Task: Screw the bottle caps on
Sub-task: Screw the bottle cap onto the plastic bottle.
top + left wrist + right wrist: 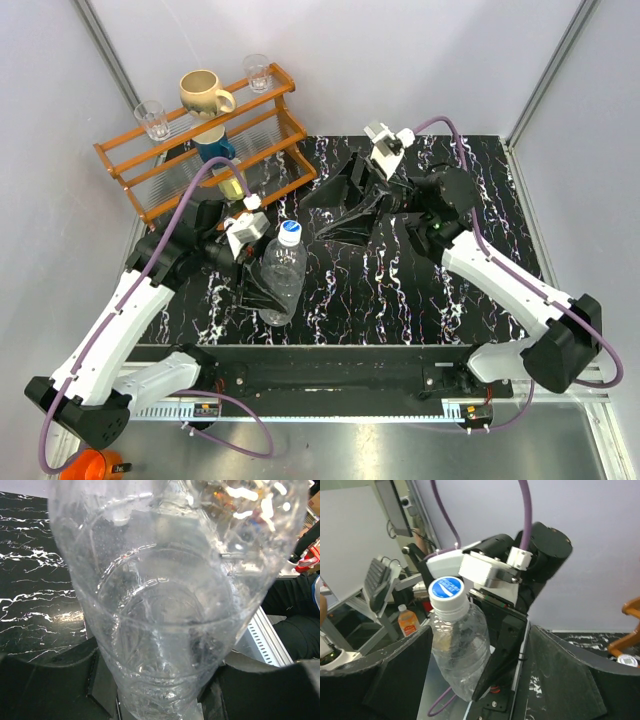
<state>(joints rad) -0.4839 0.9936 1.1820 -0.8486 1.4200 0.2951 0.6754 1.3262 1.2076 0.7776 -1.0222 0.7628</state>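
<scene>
Clamping bottle (282, 280) in left gripper (160, 670), cap (289, 232) on its neck, right gripper (341, 208) spread wide, empty.

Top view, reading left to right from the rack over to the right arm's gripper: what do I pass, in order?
left glass → cream mug → second glass → capped bottle → right gripper

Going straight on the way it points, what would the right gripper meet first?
The right gripper would likely meet the bottle cap first, on the bottle held by the left gripper; it sits ahead between the open jaws in the right wrist view, though depth is unclear.
</scene>
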